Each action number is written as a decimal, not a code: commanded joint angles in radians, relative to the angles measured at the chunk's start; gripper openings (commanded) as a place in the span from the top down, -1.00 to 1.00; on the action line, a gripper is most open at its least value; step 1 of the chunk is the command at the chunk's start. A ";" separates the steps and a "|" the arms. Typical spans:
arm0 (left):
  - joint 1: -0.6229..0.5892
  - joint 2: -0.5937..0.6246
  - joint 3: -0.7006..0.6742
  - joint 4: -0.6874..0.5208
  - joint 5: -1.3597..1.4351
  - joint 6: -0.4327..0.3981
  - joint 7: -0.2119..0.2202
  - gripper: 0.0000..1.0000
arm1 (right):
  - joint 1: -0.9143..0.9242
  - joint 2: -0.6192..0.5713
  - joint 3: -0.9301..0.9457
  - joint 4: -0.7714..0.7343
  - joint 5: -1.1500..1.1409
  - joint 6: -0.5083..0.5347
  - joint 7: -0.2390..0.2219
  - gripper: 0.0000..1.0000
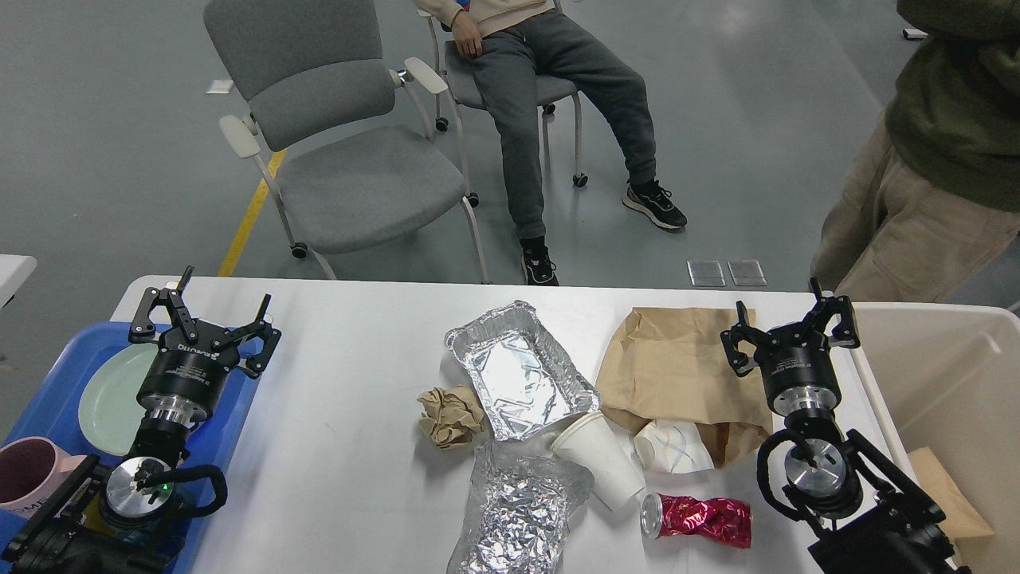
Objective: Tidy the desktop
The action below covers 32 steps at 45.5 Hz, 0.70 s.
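Observation:
The white desktop (343,351) carries litter across its middle: a foil tray (518,371), a crumpled brown paper ball (450,416), a crushed foil sheet (518,510), a white paper cup (602,458) on its side, a crumpled white cup (673,446), a crushed red can (697,518) and a brown paper bag (677,371). My left gripper (203,315) stands open and empty over the blue tray's right edge. My right gripper (789,323) is open and empty beside the paper bag's right edge.
A blue tray (48,383) at the left holds a pale green plate (107,391) and a pink mug (28,474). A beige bin (948,383) stands at the right with brown paper inside. Behind the table are a grey chair (351,159), a seated person and a standing person.

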 commanded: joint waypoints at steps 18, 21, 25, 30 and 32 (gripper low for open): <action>-0.021 0.001 -0.040 -0.008 -0.027 -0.007 0.002 -0.93 | -0.001 0.000 0.000 0.000 -0.001 -0.001 0.000 -1.00; -0.046 0.006 -0.058 -0.007 -0.027 -0.007 -0.002 -0.93 | -0.001 0.000 0.000 0.000 0.000 0.001 0.000 -1.00; -0.060 0.006 -0.074 -0.005 -0.027 -0.006 -0.004 -0.93 | -0.001 0.000 0.000 0.000 -0.001 0.001 0.000 -1.00; -0.077 -0.002 -0.061 0.007 -0.016 -0.006 -0.005 -0.93 | 0.000 0.000 0.000 0.000 -0.001 0.001 0.000 -1.00; -0.072 -0.008 -0.052 0.010 -0.013 -0.006 -0.005 -0.93 | -0.001 0.000 0.000 0.000 -0.001 0.001 0.000 -1.00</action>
